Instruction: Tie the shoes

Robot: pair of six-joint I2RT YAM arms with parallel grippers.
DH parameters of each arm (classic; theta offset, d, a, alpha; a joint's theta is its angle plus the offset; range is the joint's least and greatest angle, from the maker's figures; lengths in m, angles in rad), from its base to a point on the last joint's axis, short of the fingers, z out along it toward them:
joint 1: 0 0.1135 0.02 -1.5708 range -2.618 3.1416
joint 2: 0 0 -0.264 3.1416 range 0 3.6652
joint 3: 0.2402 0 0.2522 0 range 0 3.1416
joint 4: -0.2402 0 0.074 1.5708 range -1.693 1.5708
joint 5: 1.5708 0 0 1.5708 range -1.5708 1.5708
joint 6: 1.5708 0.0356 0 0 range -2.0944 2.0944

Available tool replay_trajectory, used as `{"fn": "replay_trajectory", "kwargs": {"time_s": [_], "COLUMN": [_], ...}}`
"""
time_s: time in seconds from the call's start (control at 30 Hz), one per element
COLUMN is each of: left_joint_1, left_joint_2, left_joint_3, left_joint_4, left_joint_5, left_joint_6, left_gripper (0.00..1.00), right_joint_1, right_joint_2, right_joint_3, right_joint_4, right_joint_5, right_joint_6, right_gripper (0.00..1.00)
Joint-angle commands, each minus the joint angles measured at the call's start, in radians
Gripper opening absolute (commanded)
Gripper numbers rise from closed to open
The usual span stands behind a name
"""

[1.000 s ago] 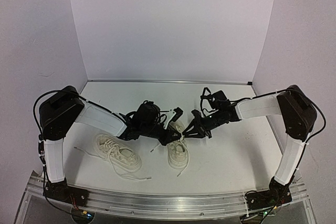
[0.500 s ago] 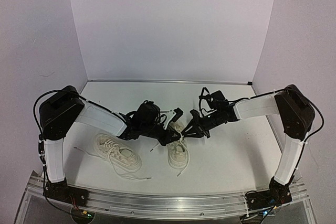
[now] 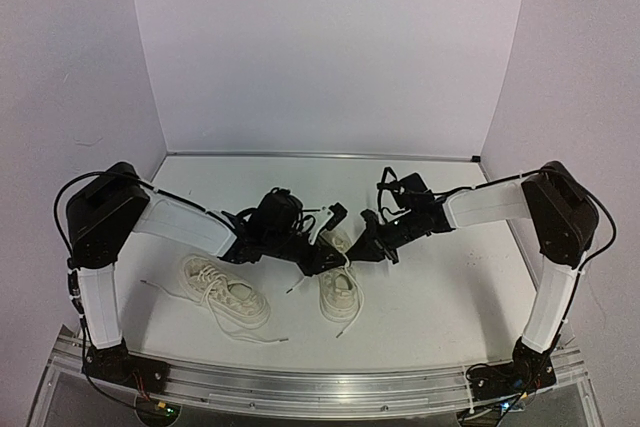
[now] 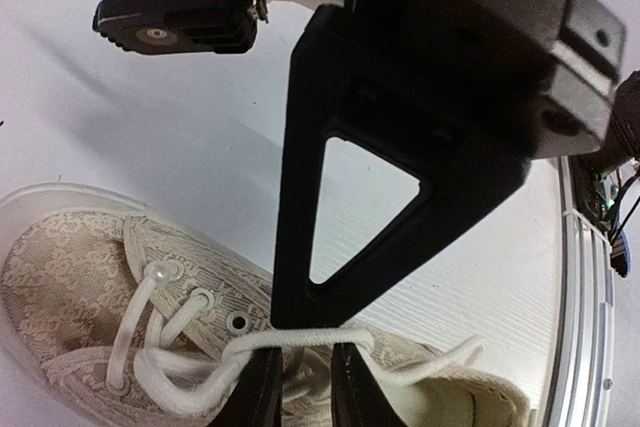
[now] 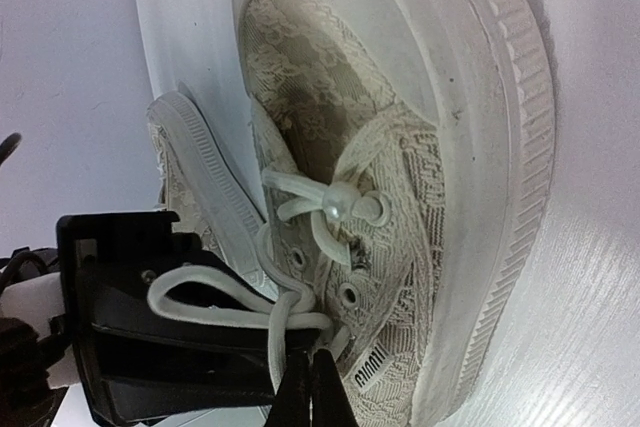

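— Two arms (image 3: 185, 225) reach inward over the table (image 3: 440, 287), elbows out and forearms low. The left gripper (image 3: 322, 259) and right gripper (image 3: 362, 250) meet almost tip to tip above the far half of one shoe (image 3: 338, 292).
— And the other shoe (image 3: 228, 294)?
— It lies on the table to the left, on the near side of the left forearm, with nothing touching it.
— What do the grippers hold?
— The right one is pinched tight on a lace (image 4: 300, 335). The left jaws stand narrowly apart with that lace crossing their tips. Whether they grip it cannot be told.
— Anything hidden?
— From above, the black grippers cover part of the shoe. The left wrist view cuts the shoe off at its lower edge.
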Motion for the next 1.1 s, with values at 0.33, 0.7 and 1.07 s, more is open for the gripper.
{"fn": "replay_trajectory", "kwargs": {"time_s": [0.33, 0.7, 1.07], "left_joint_1": [0.03, 0.031, 0.031], "left_joint_2": [-0.249, -0.084, 0.022], "left_joint_3": [-0.04, 0.136, 0.198], "left_joint_4": [-0.17, -0.188, -0.158], "left_joint_5": [-0.097, -0.032, 0.025], "left_joint_6": [-0.047, -0.13, -0.165], "left_gripper": [0.41, 0.53, 0.33], "right_joint_1": [0.012, 0.012, 0.012], "right_joint_2": [-0.061, -0.07, -0.079], "right_joint_3": [0.019, 0.031, 0.03], "right_joint_4": [-0.007, -0.035, -0.055], "right_joint_5": [0.034, 0.046, 0.057], "right_joint_6": [-0.02, -0.042, -0.054], "right_gripper": [0.0, 0.0, 0.0]}}
